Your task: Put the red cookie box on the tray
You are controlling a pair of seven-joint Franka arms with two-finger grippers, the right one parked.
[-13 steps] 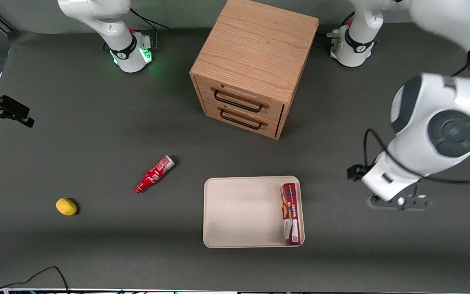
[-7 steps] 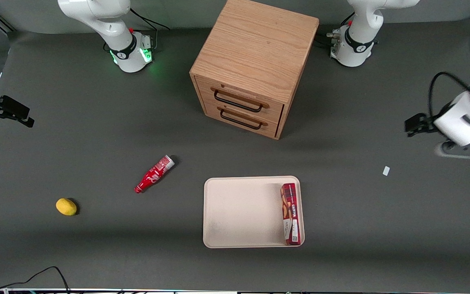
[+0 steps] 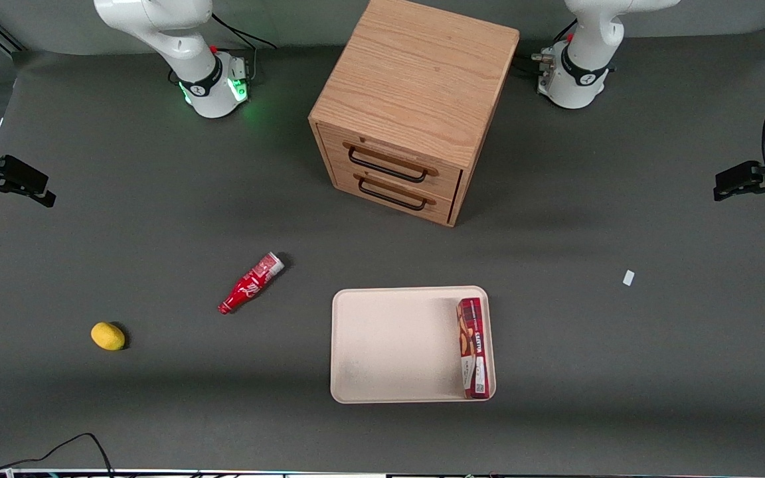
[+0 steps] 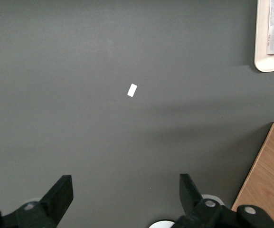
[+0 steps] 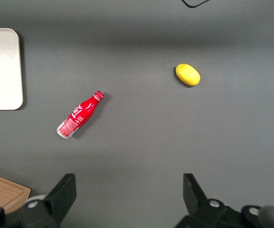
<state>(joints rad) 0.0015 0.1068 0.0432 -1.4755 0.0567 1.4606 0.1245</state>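
Well apart from the widely spread, empty fingers, the red cookie box was seen lying on the tray; light, stiff cardboard, best gripped across its slim middle.
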